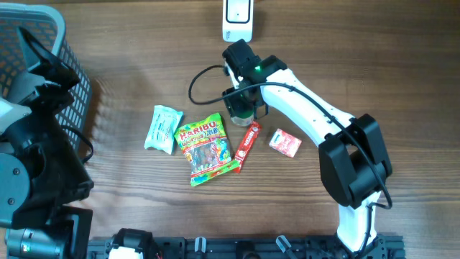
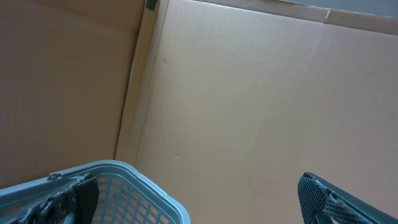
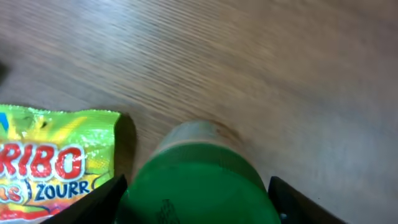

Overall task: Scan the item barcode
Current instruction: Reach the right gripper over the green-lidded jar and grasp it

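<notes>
A round container with a green lid (image 3: 198, 163) stands on the wooden table just right of the Haribo bag (image 3: 56, 163). My right gripper (image 3: 196, 186) is down over it, one finger on each side of the lid. A thin gap shows at the right finger, so it is open. From overhead, the right gripper (image 1: 243, 106) covers most of the container (image 1: 242, 116). The white scanner (image 1: 238, 20) sits at the far edge. My left gripper (image 2: 198, 196) is open and empty, raised beside the basket (image 2: 143, 193).
A light blue packet (image 1: 162, 129), the Haribo bag (image 1: 208, 147), a red stick pack (image 1: 247, 142) and a small pink box (image 1: 285, 143) lie mid-table. The grey basket (image 1: 72, 93) fills the left side. A black cable (image 1: 201, 79) loops by the right wrist.
</notes>
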Motion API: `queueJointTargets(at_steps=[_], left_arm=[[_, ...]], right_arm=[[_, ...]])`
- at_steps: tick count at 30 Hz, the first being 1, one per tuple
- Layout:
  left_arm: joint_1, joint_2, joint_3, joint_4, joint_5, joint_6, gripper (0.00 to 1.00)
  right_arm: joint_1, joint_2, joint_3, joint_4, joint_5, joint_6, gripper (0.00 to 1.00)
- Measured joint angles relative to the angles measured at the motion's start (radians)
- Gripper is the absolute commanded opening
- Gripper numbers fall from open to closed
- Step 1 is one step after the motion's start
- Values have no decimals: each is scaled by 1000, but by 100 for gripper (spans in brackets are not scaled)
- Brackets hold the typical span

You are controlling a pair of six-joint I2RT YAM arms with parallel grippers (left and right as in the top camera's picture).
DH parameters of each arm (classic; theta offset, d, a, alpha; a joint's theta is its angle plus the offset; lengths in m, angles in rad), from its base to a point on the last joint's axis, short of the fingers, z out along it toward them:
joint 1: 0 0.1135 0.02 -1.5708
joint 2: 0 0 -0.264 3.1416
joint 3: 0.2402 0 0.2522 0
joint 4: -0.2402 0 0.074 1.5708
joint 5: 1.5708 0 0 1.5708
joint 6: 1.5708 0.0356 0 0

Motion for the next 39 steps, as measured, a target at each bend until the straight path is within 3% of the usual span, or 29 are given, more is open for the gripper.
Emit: queueJointTargets(at_steps=[4, 8, 11, 17, 25, 39], left_arm=[[0, 0, 0, 0, 0, 0, 100], [0, 0, 0, 0, 0, 0, 100], [0, 0, 0, 0, 2, 0, 100], [0, 0, 0, 0, 9, 0, 100], [0, -32, 0, -11, 42, 0, 100], [0, -122, 1, -44, 77, 0, 100]], right_arm=[[0, 0, 37, -69, 6, 177, 100], [0, 1, 102, -190, 7, 257, 100], [0, 3, 250, -356, 17, 287, 100], [0, -8, 402, -418, 21, 296, 100], [-13, 5, 403, -463, 27, 280, 100], [-22, 205, 403, -498, -53, 223, 100]])
